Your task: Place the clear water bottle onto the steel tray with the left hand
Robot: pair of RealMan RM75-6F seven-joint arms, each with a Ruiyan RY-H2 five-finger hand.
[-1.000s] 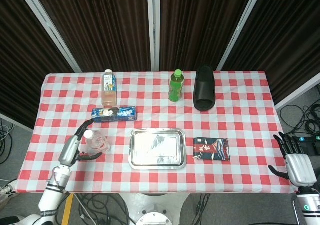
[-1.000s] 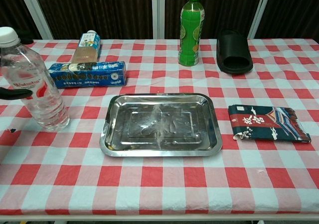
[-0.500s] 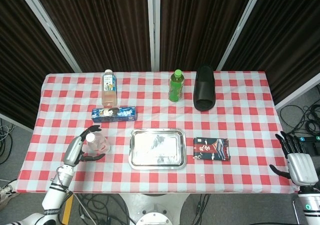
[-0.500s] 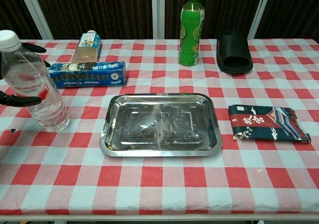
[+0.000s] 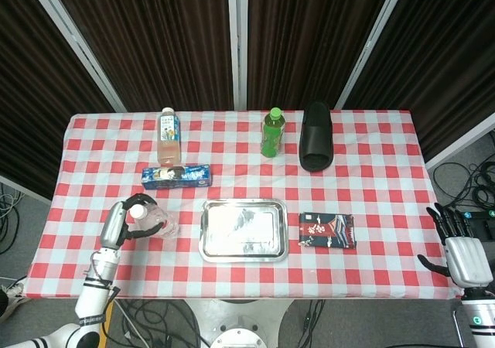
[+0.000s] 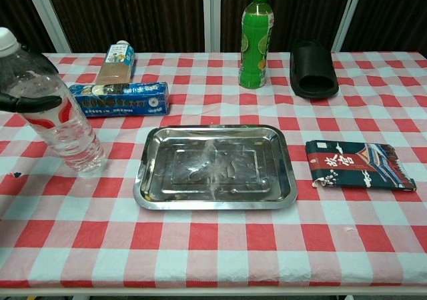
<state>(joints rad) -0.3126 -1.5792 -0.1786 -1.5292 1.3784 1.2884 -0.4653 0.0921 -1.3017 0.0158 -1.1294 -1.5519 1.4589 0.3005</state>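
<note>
The clear water bottle [image 5: 153, 223] [image 6: 59, 117] with a white cap stands at the front left of the checked table, leaning with its cap to the left. Its base touches the cloth just left of the steel tray. My left hand [image 5: 117, 224] grips it around the middle, and one dark finger [image 6: 30, 102] crosses the bottle in the chest view. The steel tray [image 5: 244, 230] [image 6: 217, 167] lies empty at the table's front centre. My right hand [image 5: 462, 258] hangs open off the table's right edge, holding nothing.
A blue toothpaste box [image 5: 177, 177] [image 6: 120, 99] lies behind the bottle, with a peach drink bottle [image 5: 168, 138] further back. A green bottle [image 5: 271, 133] [image 6: 256, 40] and a black slipper [image 5: 316, 138] stand behind the tray. A dark packet [image 5: 327, 230] [image 6: 360, 165] lies to its right.
My left hand has closed around the bottle. The bottle now leans, and its base has shifted a little right toward the tray. The right hand has barely moved.
</note>
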